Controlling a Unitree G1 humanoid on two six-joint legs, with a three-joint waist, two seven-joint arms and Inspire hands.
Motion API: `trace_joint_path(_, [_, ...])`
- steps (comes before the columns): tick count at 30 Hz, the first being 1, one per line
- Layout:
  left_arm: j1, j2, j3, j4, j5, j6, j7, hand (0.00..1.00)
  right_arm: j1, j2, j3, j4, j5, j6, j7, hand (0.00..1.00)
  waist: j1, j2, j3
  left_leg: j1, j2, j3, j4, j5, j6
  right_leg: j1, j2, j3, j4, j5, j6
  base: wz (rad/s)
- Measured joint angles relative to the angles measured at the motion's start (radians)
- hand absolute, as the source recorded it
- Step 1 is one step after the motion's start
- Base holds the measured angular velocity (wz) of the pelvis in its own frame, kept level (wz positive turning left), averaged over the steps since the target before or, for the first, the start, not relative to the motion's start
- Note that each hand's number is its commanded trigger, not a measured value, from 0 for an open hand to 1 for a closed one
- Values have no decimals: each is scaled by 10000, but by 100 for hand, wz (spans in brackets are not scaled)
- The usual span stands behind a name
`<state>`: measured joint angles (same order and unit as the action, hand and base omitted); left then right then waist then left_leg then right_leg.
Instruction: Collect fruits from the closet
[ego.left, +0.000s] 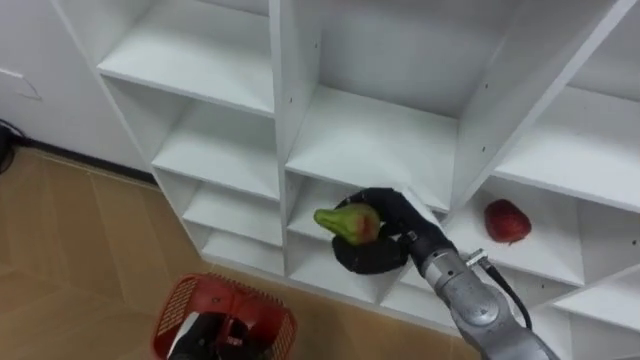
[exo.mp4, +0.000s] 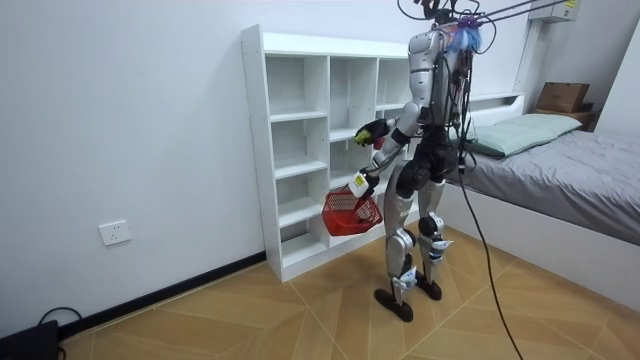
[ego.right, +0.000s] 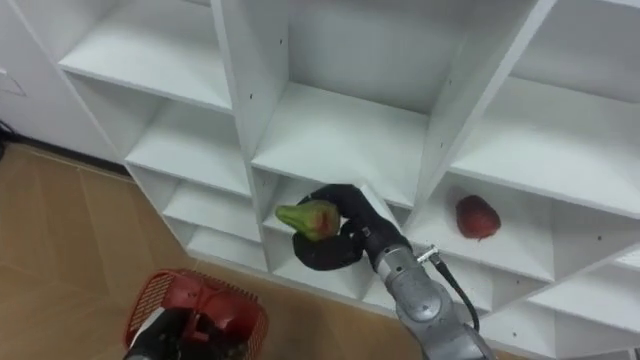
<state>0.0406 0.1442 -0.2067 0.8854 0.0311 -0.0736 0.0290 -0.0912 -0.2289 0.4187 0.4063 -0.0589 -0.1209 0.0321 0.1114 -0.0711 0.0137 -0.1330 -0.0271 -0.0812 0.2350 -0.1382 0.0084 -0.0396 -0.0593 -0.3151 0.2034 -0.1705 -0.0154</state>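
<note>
My right hand (ego.left: 385, 232) is shut on a green pear (ego.left: 348, 222) with a reddish blush, held out in front of the middle column of the white closet (ego.left: 300, 120). A red fruit (ego.left: 507, 220) lies on the shelf in the right column, to the right of that hand. My left hand (ego.left: 200, 340) holds the red mesh basket (ego.left: 260, 318) low at the bottom left; how its fingers lie on the handle is unclear. In the room view I stand facing the closet (exo.mp4: 290, 150), pear (exo.mp4: 362, 130) raised above the basket (exo.mp4: 350, 212).
The closet's other shelves (ego.left: 190, 55) look bare. Wooden floor (ego.left: 70, 250) lies to the left under the basket. A bed (exo.mp4: 560, 170) stands behind me on the room view's right, and a wall socket (exo.mp4: 116, 233) sits low on the wall.
</note>
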Motion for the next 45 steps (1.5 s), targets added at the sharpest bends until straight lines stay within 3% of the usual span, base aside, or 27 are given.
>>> trace_joint_path(9, [-49, -46, -1132, -10, -411, -28, -159, 100, 134, 24, 348, 32, -114, -27, 148, 100, -235, 204, -26, 40, 80, 365, -92, -27, 23, -200, -23, 203, 155, -19, 5, -11])
trace_joint_path(14, [-170, -173, -1139, -17, -414, -128, -217, 100, 319, 370, 358, 598, -585, -39, 141, 100, -314, 209, -23, 2, 133, 521, -120, -27, 23, -324, 10, 379, 181, -15, 0, -10])
trace_joint_path(23, [-719, -391, -1322, -15, -420, -406, -520, 100, 353, 645, 395, 1296, -1077, -60, 392, 100, -362, 237, 2, -85, 156, 725, -124, -29, 25, -526, 49, 640, 217, -11, -9, -6])
trace_joint_path(37, [-773, -428, -1330, -251, -788, -594, -854, 100, 359, 702, 496, 1659, -1219, -69, 937, 100, -374, 228, 40, -558, 153, 799, 17, -34, 34, -1017, -20, 674, 384, -19, -11, -1])
trace_joint_path(45, [-917, -537, -1347, -757, -800, -608, -908, 100, 383, 704, 528, 1694, -2335, -69, 901, 100, -346, 283, 74, -718, 153, 812, 71, -47, 57, -1223, -18, 689, 530, -22, -10, 0])
